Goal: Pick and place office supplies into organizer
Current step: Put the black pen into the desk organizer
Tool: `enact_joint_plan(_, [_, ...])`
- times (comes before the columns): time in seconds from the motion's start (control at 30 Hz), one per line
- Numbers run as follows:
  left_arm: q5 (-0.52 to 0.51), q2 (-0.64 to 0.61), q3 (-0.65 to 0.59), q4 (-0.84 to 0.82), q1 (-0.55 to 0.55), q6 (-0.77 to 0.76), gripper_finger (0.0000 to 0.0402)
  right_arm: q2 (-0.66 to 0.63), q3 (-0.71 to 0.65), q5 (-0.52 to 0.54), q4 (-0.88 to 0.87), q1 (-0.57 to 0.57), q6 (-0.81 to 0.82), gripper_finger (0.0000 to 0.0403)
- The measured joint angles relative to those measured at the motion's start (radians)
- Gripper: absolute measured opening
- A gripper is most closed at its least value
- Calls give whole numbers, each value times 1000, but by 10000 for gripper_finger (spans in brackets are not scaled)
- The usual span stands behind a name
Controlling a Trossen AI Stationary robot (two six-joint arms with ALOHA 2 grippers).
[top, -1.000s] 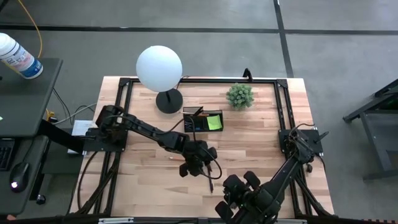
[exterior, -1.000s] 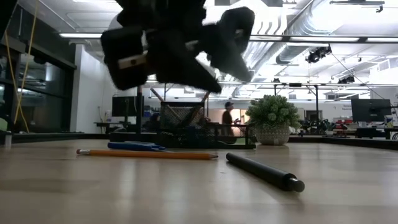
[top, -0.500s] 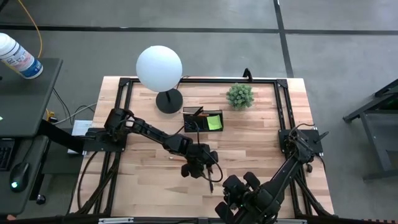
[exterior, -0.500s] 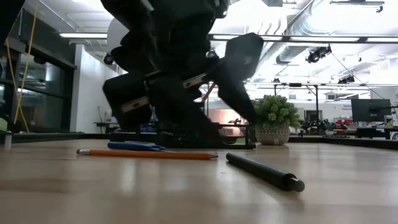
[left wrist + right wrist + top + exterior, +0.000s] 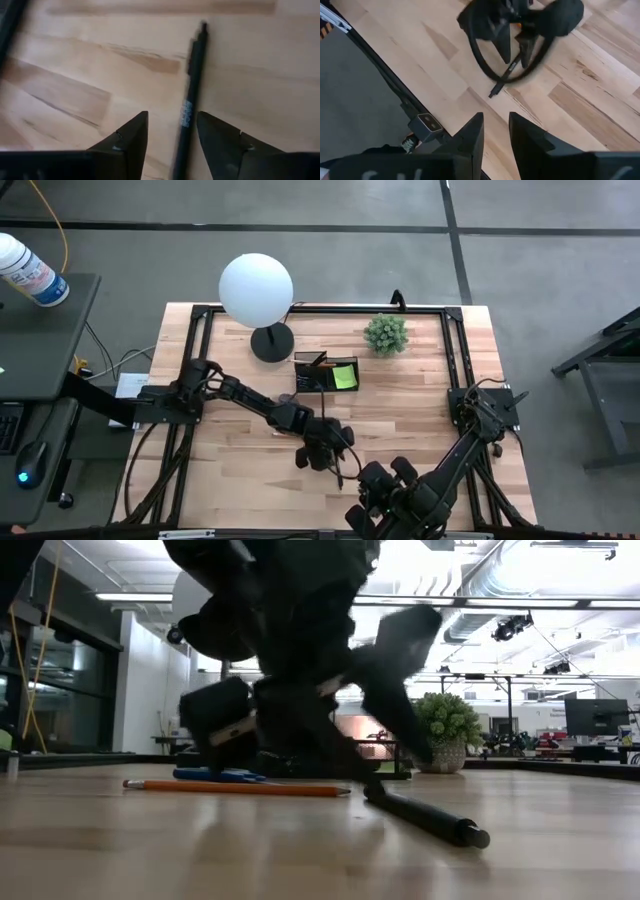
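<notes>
A slim black pen (image 5: pixel 192 80) lies flat on the wooden table (image 5: pixel 420 415), near its front edge. My left gripper (image 5: pixel 172 115) stands open low over the pen's far end (image 5: pixel 375 792), one finger on either side; no touch shows. My right gripper (image 5: pixel 495 117) hangs higher at the near edge, slightly open with nothing between its fingers. An orange pencil (image 5: pixel 235 787) and blue-handled scissors (image 5: pixel 220 775) lie flat farther back. The black organizer (image 5: pixel 325 373) stands at the far middle with a lime-green sticky-note pad (image 5: pixel 345 376) in it.
A white globe lamp (image 5: pixel 256 290) on a round black base stands at the far left, and a small potted plant (image 5: pixel 385 333) at the far right. A black frame (image 5: pixel 455 360) runs round the table's edges. Bare wood lies right of the pen.
My left gripper has come down toward the pen and a little toward the table's near edge, rolling slightly, and its fingers have stayed open. The pen, the pencil and the scissors have not moved.
</notes>
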Motion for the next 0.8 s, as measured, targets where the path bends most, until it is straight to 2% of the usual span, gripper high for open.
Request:
enact_joint_plan(0.17, [-20, 43, 109, -96, -5, -1, 149, 0, 0, -9, 20, -5, 0, 82])
enact_joint_plan(0.3, [10, 58, 162, -181, -2, 0, 141, 0, 0, -11, 30, -5, 0, 82])
enact_joint_plan(0.7, [36, 93, 173, -224, -4, -1, 117, 0, 0, -8, 34, -6, -3, 82])
enact_joint_plan(0.8, [3, 94, 173, -220, -9, -34, 116, 0, 0, -9, 39, -7, -16, 82])
